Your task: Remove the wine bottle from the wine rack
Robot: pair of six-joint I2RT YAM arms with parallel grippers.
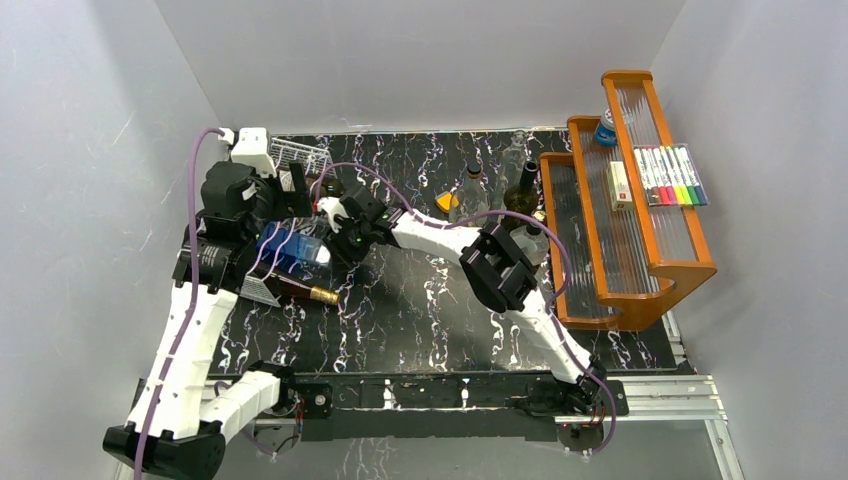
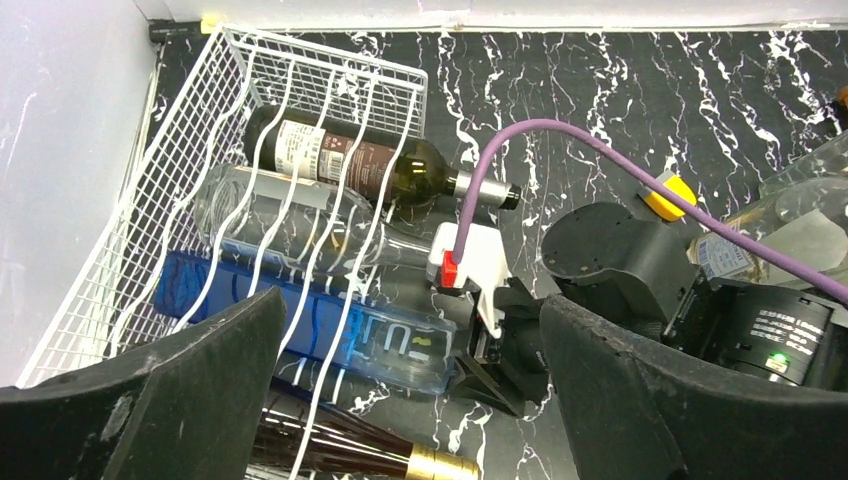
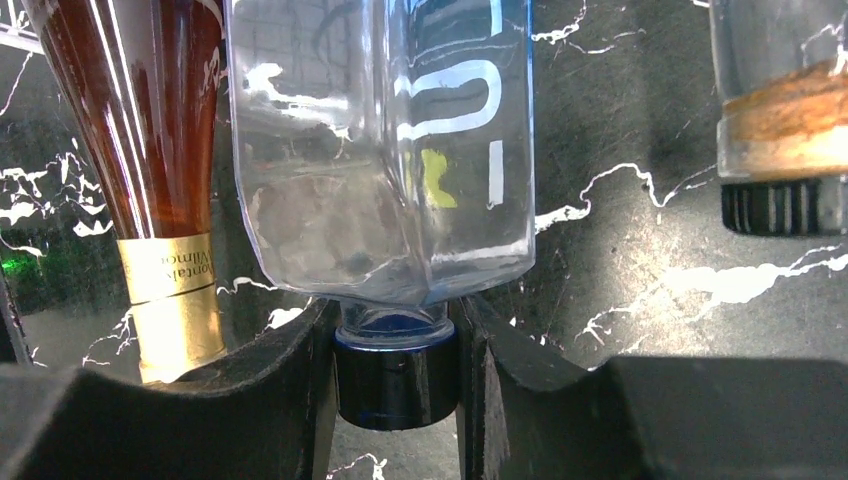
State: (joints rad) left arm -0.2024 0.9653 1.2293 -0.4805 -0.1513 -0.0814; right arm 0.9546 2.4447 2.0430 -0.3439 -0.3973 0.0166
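Observation:
The white wire-grid wine rack [image 2: 170, 190] lies at the table's back left [image 1: 300, 155] and holds several bottles on their sides. They are a dark green labelled wine bottle [image 2: 340, 160], a clear bottle [image 2: 300, 225], a blue-tinted square bottle [image 2: 340, 330] and a brown bottle with a gold neck [image 2: 430, 465]. My right gripper [image 3: 395, 345] is shut on the blue bottle's black cap [image 3: 395, 385]; it also shows in the top view [image 1: 335, 240]. The blue bottle [image 1: 292, 248] still lies in the rack. My left gripper [image 2: 410, 400] is open and empty, hovering above the rack's back half.
The brown bottle [image 3: 160, 150] lies close to the left of the held bottle, and another capped bottle [image 3: 785, 110] lies to its right. An orange wooden tiered shelf [image 1: 640, 290] with markers [image 1: 670, 175] stands at the right. Upright bottles [image 1: 520, 190] stand at the back. A wall is close behind the rack.

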